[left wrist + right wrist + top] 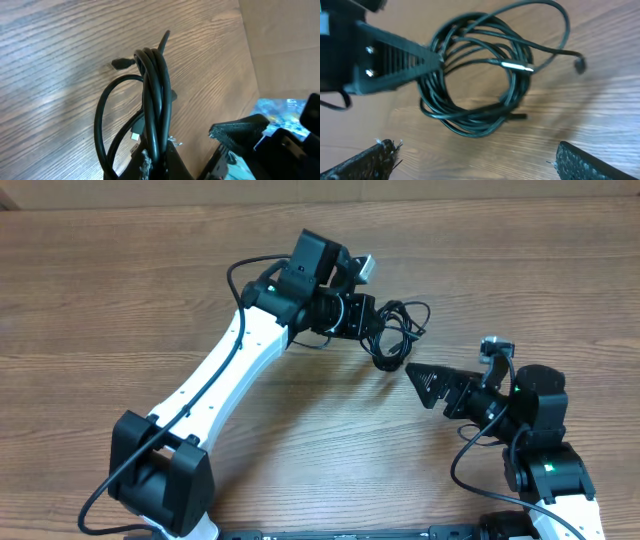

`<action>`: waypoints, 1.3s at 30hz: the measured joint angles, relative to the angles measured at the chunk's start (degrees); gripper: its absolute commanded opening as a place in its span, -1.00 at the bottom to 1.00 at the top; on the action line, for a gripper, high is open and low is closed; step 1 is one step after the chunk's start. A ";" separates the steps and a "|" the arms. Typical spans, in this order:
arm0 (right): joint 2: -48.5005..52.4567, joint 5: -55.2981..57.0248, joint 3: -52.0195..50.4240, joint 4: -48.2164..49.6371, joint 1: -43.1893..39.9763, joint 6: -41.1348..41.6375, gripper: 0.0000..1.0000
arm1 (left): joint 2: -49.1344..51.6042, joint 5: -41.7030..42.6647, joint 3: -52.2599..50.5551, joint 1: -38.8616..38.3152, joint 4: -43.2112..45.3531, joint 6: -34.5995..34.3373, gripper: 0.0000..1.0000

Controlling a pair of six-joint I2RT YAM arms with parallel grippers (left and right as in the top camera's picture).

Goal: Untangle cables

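Note:
The cables (397,330) are thin black cords coiled in one bundle at the table's middle right. My left gripper (366,320) is shut on the bundle's left side. In the left wrist view the strands (156,105) run up from between the shut fingers (159,162), with a small plug (120,63) sticking out to the left. My right gripper (428,383) is open and empty, just below and right of the bundle. In the right wrist view the coil (475,75) lies ahead of the spread fingers (477,160), with a silver-tipped plug (516,66) across it.
The wooden table (120,290) spreads around both arms. A brown cardboard surface (285,45) borders the table in the left wrist view. The left arm's white link (225,370) crosses the table's middle left.

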 measured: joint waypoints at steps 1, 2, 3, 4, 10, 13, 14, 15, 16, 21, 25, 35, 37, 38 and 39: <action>0.02 -0.44 0.02 1.49 0.02 1.62 1.00 | -0.31 -0.72 0.00 -0.13 0.22 0.00 -0.92; 0.02 -0.55 0.02 2.23 0.02 2.47 1.00 | -0.59 -1.53 0.00 -0.37 0.59 0.00 -0.92; 0.02 -0.85 0.02 3.32 0.02 4.26 1.00 | -1.09 -2.51 0.00 -0.66 1.01 0.00 -0.92; 0.02 -1.05 0.02 4.09 0.02 6.23 1.00 | -1.68 -3.56 0.00 -0.74 1.05 -0.02 -0.91; 0.02 -1.22 0.02 7.15 0.00 14.19 1.00 | -6.88 -8.96 0.00 -0.76 1.09 -1.11 -0.92; 0.02 -1.33 0.02 7.50 0.02 18.05 1.00 | -9.46 -12.04 0.00 -1.27 1.11 -1.51 -0.92; 0.02 -1.36 0.02 7.56 0.02 18.91 1.00 | -10.12 -13.11 0.00 -1.49 1.09 -1.77 -0.92; 0.02 -1.36 0.02 7.67 0.02 19.91 1.00 | -10.88 -14.51 0.00 -1.84 1.09 -2.08 -0.91; 0.02 -1.38 0.02 7.76 0.00 20.92 1.00 | -11.32 -15.41 0.00 -2.14 1.09 -2.40 -0.92; 0.02 -1.79 0.02 9.25 0.02 25.38 1.00 | -12.28 -22.67 0.00 -5.14 0.85 -4.55 -0.92; 0.02 -2.43 0.02 9.51 0.00 26.56 1.00 | -12.28 -29.20 0.00 -8.28 0.87 -7.19 -0.91; 0.02 -2.56 0.02 9.53 0.02 27.32 1.00 | -12.28 -40.96 0.00 -12.87 0.87 -10.05 -0.92; 0.02 -2.56 0.02 9.53 0.02 27.32 1.00 | -12.28 -41.62 0.00 -12.87 0.90 -10.29 -0.92; 0.02 -2.56 0.02 9.55 0.02 27.32 1.00 | -12.28 -41.81 0.00 -12.87 0.87 -10.47 -0.91; 0.02 -2.58 0.02 9.53 0.02 27.32 1.00 | -12.28 -41.99 0.00 -12.87 0.87 -10.75 -0.91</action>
